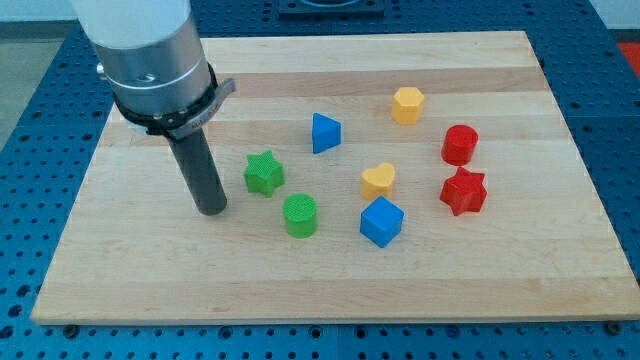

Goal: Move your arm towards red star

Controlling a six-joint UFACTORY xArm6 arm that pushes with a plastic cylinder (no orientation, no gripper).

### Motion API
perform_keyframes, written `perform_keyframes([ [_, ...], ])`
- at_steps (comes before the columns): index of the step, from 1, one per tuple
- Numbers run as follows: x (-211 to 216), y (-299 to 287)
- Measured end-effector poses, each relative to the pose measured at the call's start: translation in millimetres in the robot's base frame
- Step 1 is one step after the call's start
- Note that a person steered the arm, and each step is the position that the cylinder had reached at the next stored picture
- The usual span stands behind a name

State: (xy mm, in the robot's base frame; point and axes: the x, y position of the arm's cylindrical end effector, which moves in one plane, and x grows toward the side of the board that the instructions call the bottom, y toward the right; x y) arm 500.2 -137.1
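The red star (464, 191) lies on the wooden board (140, 270) at the view's right, just below the red cylinder (460, 144). My tip (212, 209) rests on the board at the view's left, far from the red star. It stands just left of the green star (264, 172) and up-left of the green cylinder (300, 215). Between my tip and the red star lie the green blocks, the yellow heart (378, 180) and the blue cube (381, 221).
A blue triangular block (324, 132) sits near the board's middle. A yellow hexagonal block (407, 104) sits toward the view's top right. A blue perforated table (30, 130) surrounds the board.
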Motion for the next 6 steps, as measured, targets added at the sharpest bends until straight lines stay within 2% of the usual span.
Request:
perform_keyframes([
  [1,12.0,0.0],
  [2,42.4,8.0],
  [3,45.2,11.5],
  [4,66.9,79.1],
  [6,70.9,257.0],
])
